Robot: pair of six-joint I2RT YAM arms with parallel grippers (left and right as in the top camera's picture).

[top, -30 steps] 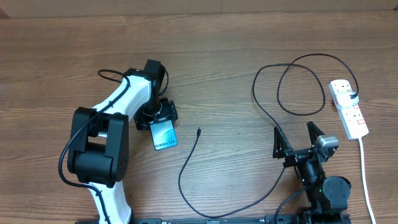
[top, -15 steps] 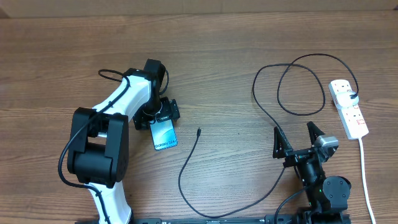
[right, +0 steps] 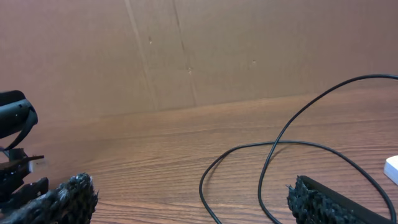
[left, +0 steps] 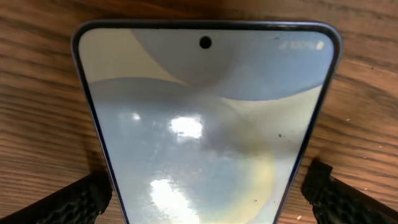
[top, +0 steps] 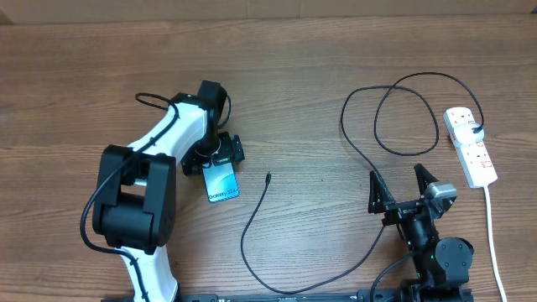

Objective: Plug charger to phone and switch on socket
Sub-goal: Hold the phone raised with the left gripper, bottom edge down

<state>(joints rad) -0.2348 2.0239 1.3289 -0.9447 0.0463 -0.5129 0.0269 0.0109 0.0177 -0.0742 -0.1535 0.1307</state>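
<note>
Wooden counter carries the phone, marked "Galaxy S24" overhead; only the left wrist view shows "100%" on its screen. Left tool straddles the phone, wide. Right tool, wide, sits well right of the phone, with the charger tip between.

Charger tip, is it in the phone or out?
Out. The charger tip lies on the table to the right of the phone, apart from it.

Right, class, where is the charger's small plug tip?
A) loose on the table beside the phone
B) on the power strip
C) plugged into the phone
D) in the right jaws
A: the charger tip lies on the table, bare wood between it and the phone.
</note>
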